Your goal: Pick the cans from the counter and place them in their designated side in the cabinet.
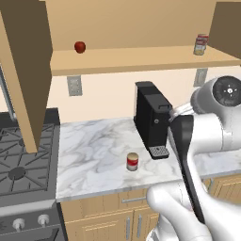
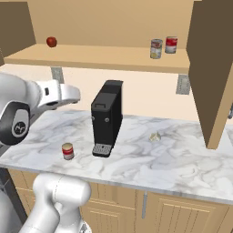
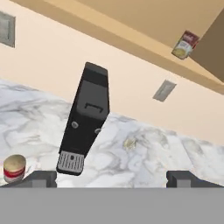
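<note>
Gripper [image 3: 111,178] jaws spread wide, holding nothing | 1 red can [image 2: 68,151] on counter [image 2: 182,164] | 2 cans on cabinet shelf [image 2: 113,57] | 1 coffee machine [image 2: 107,117]

A: Light is even and fairly bright, flat as renders go. No glare on the counter [image 1: 94,150].

B: Shadows?

A: Soft ones only. A faint dark patch sits at the foot of the coffee machine [image 2: 107,118], and the cabinet [image 2: 109,57] is dimmer above its shelf board than the wall is under it.

B: Sharpness?

A: Nothing is blurred, near or far. Edges look slightly jagged. In the hand view everything around the coffee machine leans, with no bending at the borders.
</note>
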Controlling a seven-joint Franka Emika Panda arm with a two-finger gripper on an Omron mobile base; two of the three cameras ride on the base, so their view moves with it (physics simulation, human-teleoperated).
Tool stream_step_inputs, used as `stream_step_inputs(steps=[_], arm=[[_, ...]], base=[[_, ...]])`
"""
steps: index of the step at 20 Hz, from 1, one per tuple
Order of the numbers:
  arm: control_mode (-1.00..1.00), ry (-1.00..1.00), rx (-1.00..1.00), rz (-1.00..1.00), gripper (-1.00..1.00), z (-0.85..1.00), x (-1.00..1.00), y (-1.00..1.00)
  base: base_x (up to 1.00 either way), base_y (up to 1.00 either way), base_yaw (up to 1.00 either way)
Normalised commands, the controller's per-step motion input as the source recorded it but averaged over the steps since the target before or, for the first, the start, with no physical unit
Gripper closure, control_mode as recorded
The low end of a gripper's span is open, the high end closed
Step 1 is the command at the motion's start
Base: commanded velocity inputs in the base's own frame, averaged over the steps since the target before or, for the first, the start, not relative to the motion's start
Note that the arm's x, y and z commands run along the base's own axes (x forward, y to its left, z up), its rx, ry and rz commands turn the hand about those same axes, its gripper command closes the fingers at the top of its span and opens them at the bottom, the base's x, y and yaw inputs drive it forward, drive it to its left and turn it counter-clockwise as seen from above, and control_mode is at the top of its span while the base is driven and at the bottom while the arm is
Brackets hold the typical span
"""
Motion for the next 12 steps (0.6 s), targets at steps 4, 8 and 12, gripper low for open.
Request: stream_step_inputs(steps=[4,8,12], arm=[[-1.00,0.18,0.19,-0.04,-1.00,-0.22,0.03,0.00],[-1.00,0.13,0.17,0.00,-1.00,-0.22,0.01,0.00],[-1.00,0.08,0.12,0.00,-1.00,-0.23,0.00,0.10]], base=[[0.00,0.00,0.00],[0.00,0.00,0.00],[0.00,0.00,0.00]])
